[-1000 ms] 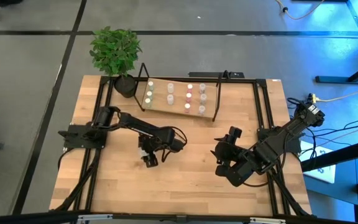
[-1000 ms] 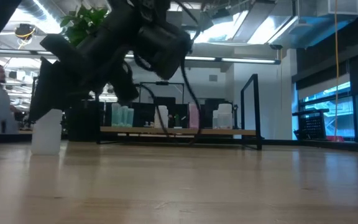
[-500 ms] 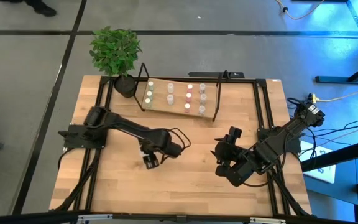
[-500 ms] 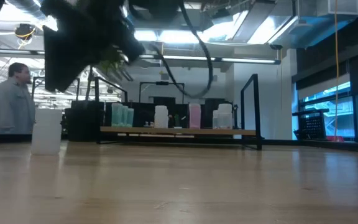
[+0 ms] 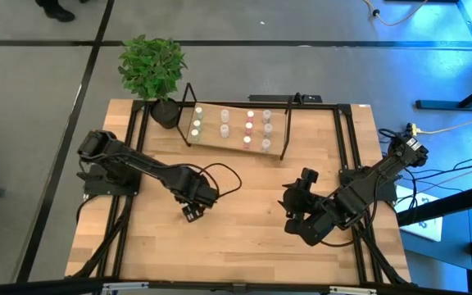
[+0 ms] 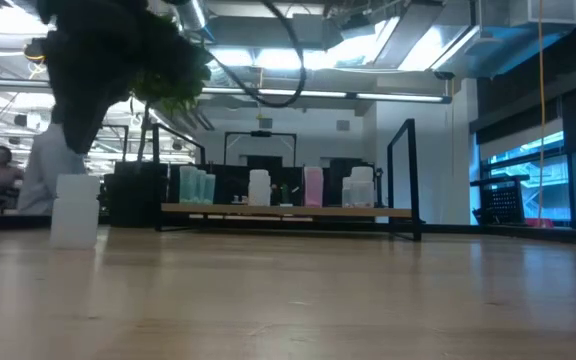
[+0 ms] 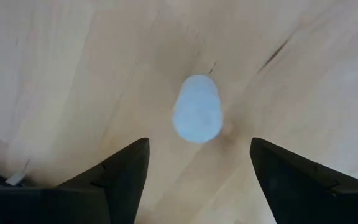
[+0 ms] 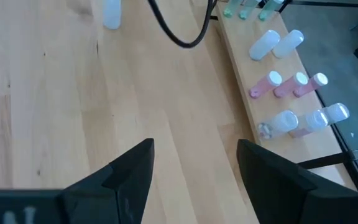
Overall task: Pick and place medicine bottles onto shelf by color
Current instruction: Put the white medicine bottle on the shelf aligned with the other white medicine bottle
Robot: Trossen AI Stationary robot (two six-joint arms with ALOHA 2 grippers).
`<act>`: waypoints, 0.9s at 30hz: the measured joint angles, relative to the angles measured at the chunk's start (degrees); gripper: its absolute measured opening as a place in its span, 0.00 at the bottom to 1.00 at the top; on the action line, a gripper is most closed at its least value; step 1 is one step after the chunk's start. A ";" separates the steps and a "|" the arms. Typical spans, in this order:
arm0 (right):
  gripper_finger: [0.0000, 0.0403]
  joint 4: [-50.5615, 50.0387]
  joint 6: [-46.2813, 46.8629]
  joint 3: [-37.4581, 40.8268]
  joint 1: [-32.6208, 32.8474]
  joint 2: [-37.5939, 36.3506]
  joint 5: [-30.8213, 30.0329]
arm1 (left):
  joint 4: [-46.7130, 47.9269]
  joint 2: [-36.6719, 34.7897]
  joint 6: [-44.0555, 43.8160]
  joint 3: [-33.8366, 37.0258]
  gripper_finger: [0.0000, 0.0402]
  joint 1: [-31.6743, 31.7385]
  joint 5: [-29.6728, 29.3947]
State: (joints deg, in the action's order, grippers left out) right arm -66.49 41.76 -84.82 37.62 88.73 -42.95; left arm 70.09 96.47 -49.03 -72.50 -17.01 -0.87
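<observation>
A: On the table (image 5: pixel 244 246), near its middle, where does the loose white bottle (image 7: pixel 196 109) stand?

B: Upright, straight below the left claw (image 7: pixel 197 165), just ahead of the gap between its spread fingers.

A: And the right claw (image 8: pixel 191 162)?

B: Spread too, empty, well off to the side. The left is far nearer. The shelf (image 5: pixel 236 146) with the other bottles lies beyond.

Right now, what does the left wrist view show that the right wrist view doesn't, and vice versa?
Only the left wrist view: the left gripper, open, directly above the lone white bottle, not touching it.
Only the right wrist view: the shelf with its green, white and pink bottles, and the open, empty right gripper.
Both: that lone bottle and the wooden tabletop.
</observation>
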 joint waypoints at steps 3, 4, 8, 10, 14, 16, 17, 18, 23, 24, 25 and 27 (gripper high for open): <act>0.58 0.04 -0.10 0.00 0.00 0.00 1.22 | -1.97 -0.45 0.44 2.27 0.71 -0.05 0.14; 0.58 0.13 -0.03 0.00 0.00 0.00 1.56 | -2.05 -0.50 0.91 2.72 0.72 -0.05 0.14; 0.58 0.52 -0.07 0.00 -0.01 0.00 2.74 | -2.64 -0.55 1.13 4.36 0.80 -0.05 -0.40; 0.58 0.70 -0.02 0.00 0.00 0.00 2.73 | -3.57 -0.55 1.27 5.00 0.82 -0.05 -1.41; 0.58 0.86 -0.04 0.00 0.00 0.00 2.69 | -6.58 -0.55 1.51 6.68 0.84 -0.05 -2.04; 0.58 1.03 -0.07 0.00 0.00 0.00 2.70 | -8.81 -0.55 1.50 8.18 0.84 -0.05 -2.00; 0.58 1.03 -0.09 0.00 0.00 0.00 2.68 | -9.59 -0.55 1.50 8.87 0.84 -0.05 -1.87; 0.58 1.03 -0.09 0.00 0.00 0.00 2.70 | -10.26 -0.55 1.51 9.40 0.84 -0.05 -1.61; 0.58 1.14 -0.09 0.00 0.00 0.00 2.68 | -11.13 -0.53 1.52 10.00 0.84 -0.06 -2.40; 0.58 1.14 -0.05 0.00 -0.01 0.00 2.68 | -11.20 -0.53 1.47 10.00 0.84 -0.08 -3.44; 0.58 1.14 -0.04 0.00 -0.01 0.00 2.66 | -11.27 -0.53 1.32 10.00 0.83 -0.13 -4.30; 0.58 1.14 -0.09 0.00 0.00 0.00 2.68 | -11.44 -0.53 1.30 10.00 0.81 -0.22 -4.60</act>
State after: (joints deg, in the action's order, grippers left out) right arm -65.34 41.67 -84.82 37.62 88.73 -40.27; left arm 58.65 95.94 -47.72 -62.50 -17.24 -5.47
